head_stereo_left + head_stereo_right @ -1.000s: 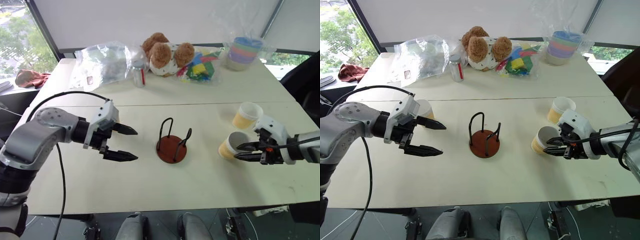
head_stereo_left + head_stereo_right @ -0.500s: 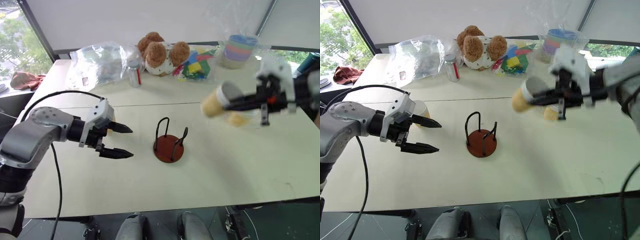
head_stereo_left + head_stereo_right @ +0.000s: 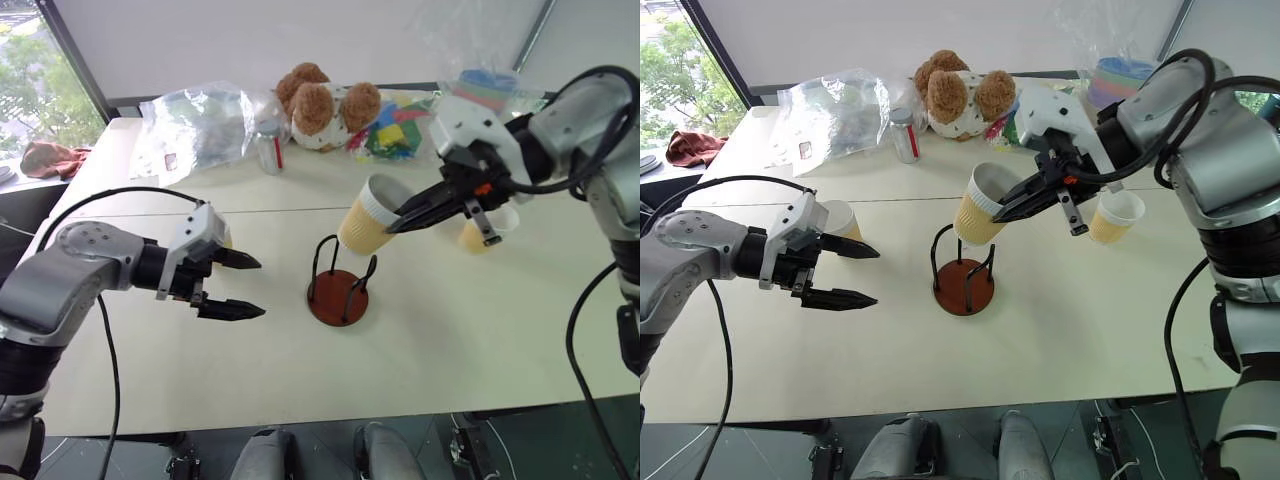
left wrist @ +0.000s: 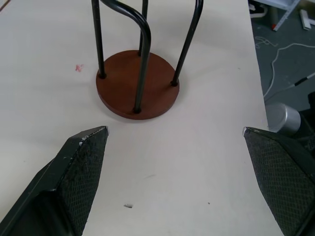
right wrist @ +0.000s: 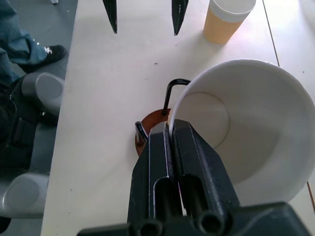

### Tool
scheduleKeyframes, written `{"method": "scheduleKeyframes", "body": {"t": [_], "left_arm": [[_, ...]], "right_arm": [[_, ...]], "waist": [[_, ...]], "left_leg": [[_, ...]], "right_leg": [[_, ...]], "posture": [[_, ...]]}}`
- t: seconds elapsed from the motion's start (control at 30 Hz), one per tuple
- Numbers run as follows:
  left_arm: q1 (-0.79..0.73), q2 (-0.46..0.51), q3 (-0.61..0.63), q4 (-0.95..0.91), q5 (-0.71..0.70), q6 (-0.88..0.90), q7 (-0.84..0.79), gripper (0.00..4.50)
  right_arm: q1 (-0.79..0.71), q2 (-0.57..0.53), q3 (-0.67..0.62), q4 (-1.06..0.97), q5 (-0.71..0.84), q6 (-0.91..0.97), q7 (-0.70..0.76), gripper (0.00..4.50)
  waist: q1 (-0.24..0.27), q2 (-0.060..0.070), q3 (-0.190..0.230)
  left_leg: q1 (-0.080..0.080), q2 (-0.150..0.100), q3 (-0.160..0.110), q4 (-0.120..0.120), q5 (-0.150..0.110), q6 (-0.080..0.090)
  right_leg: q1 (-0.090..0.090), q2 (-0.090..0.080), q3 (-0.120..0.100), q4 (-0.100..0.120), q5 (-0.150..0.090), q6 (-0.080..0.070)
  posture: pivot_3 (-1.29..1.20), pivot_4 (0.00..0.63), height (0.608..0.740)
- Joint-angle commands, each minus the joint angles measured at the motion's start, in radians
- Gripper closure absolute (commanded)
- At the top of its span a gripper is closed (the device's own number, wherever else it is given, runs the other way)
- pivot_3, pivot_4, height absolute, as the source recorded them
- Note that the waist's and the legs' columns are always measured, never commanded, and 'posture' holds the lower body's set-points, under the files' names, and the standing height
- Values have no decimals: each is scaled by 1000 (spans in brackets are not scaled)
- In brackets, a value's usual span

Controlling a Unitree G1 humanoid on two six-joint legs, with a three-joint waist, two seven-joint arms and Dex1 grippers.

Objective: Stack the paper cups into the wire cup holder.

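While left gripper [image 3: 243,286] hangs spread empty, right gripper [image 3: 1002,212] pinches paper cup [image 3: 980,205] rim, tilted above wire cup holder [image 3: 964,273].

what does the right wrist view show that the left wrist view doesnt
Right wrist view alone: the right gripper shut on the rim of a tilted paper cup, its white inside showing, plus a second cup standing on the table and two black fingertips of the left gripper.
Left wrist view alone: the left gripper's own open fingers up close.
Both: the wire cup holder with nothing in it, on the pale table.
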Motion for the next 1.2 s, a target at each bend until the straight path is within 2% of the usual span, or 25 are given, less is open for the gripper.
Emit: {"method": "scheduleKeyframes", "body": {"t": [0.03, 0.4, 0.47, 0.53, 0.63, 0.77, 0.9, 1.03, 1.2], "left_arm": [[10, 1, 36, -34, -14, 0, 12, 0], [27, -10, 43, -61, -34, 5, 44, 0], [25, -17, 38, -55, -31, 0, 47, 0], [21, -24, 34, -49, -27, -2, 48, 0], [12, -32, 28, -35, -19, -6, 47, 0], [4, -39, 21, -25, -11, -10, 46, 0], [-19, -42, 39, -21, -29, 4, 43, 0], [-34, -36, 61, -24, -54, 27, 39, 0], [-44, -30, 51, -12, -43, 20, 22, 0]], "right_arm": [[-18, 22, 3, -18, -15, -22, 20, 4478], [24, 73, 72, 27, -107, -171, 31, 4478], [28, 88, 75, 31, -116, -182, 31, 3934], [29, 99, 73, 38, -126, -187, 31, 3197], [21, 112, 54, 44, -123, -168, 27, 1751], [15, 103, 35, 35, -114, -139, 30, 1751], [-14, -19, -47, 167, -155, -95, 3, 1751], [58, -118, -101, 299, -245, -168, -112, 1751], [208, -176, -159, 308, -293, -193, -208, 1751]], "waist": [[0, 0, 0], [0, 0, 0], [0, 0, 0], [0, 0, 0], [1, 0, 0], [0, 0, 0], [9, 0, 0], [20, 0, 0], [15, 0, 0]], "left_leg": [[0, 0, 0, 0, 0, 0], [0, 0, 0, 0, 2, -3], [0, 0, 0, 0, 2, -4], [0, 0, 0, 0, 2, -4], [0, 0, 0, 0, 2, -4], [0, 0, 0, 0, 3, -4], [0, 0, 0, 0, 2, -4], [0, -1, 1, 1, 1, -2], [0, 0, 2, 0, 3, -5]], "right_leg": [[0, 0, 0, 0, 0, 0], [-1, 0, 0, 1, 0, 0], [-1, 0, 0, 1, 0, 0], [-1, 0, 0, 1, 0, 0], [-1, 0, 0, 1, 0, 0], [-1, 0, 0, 1, 0, 0], [0, 0, 0, 1, 0, 0], [0, -1, 0, 0, 0, 0], [0, 0, 0, 0, 0, 0]], "posture": [[0, 150, 740], [0, 150, 740], [0, 150, 740], [0, 150, 740], [0, 150, 740], [0, 150, 740], [0, 150, 740], [0, 150, 740], [0, 150, 740]]}}
